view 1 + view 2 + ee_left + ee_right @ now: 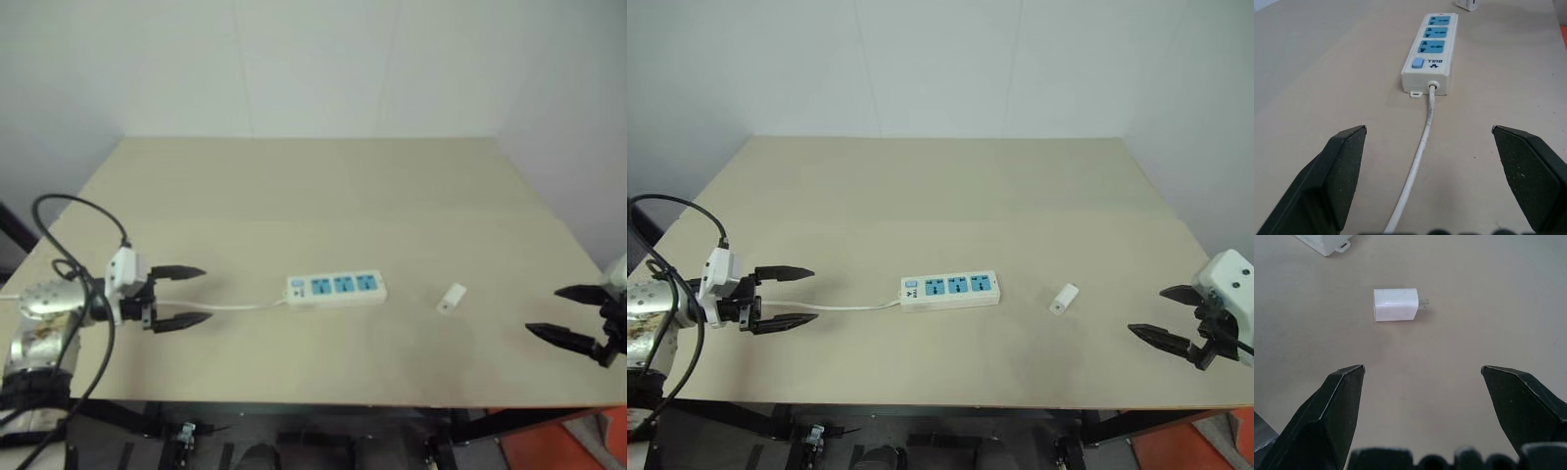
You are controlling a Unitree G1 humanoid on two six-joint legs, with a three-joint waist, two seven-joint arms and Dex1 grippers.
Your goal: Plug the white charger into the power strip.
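1. Nothing of the plugging is done yet — the charger (1395,304) lies loose on its side on the worktop (313,186), with its prongs bare, right of the strip (337,288) and apart from it.
2. The strip lies flat near the middle of the worktop; all three blue outlets are empty, and its cord (1423,142) runs off to the left.
3. The right tool (1168,318) hovers near the right edge with its fingers spread wide, holding nothing; the charger lies ahead of it, between it and the strip.
4. The left tool (183,297) is also spread and empty, hanging over the cord left of the strip, not touching it.
5. Still to do, by my reading: grasp the charger, turn its prongs downward, line them up with an outlet — and press it home, perhaps with the left tool steadying the strip.
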